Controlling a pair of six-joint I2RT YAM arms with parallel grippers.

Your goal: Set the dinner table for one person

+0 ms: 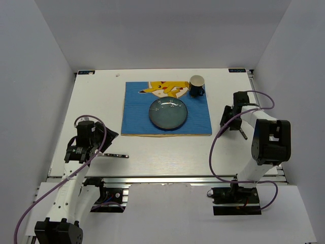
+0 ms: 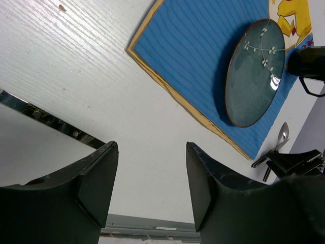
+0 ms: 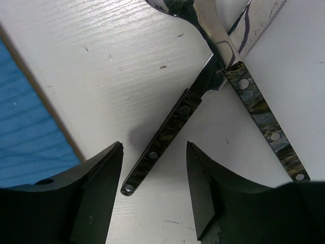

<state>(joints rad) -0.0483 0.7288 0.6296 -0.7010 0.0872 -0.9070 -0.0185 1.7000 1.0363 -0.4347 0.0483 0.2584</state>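
Much is cut off: in the right wrist view the heads of the two utensils on the table run out of the top edge, so only a serrated edge marks the knife (image 3: 162, 137), and the spoon (image 3: 264, 117) shows mostly its riveted, marbled handle; the two cross near their necks. The right gripper (image 3: 154, 147) hangs over them with its fingers apart, gripping nothing, the knife's handle end lying on the table under the gap. The left gripper (image 2: 151, 152) is also spread, with bare tabletop between its fingers. In the top view a thin utensil (image 1: 116, 155) lies just right of the left arm, too small to tell its kind, and its riveted handle shows in the left wrist view. In that view the mug (image 2: 307, 61) is clipped by the right edge. The table (image 1: 167, 157) is white with a faint wood grain, fills the floor of the cell, and carries a metal rail (image 1: 167, 179) along its near edge. On its far half lies a blue placemat (image 1: 137, 112) with a yellow cartoon figure, the plate (image 1: 168, 113) at its middle, the mug at its far right corner. Plain white walls close in the left, right and far sides
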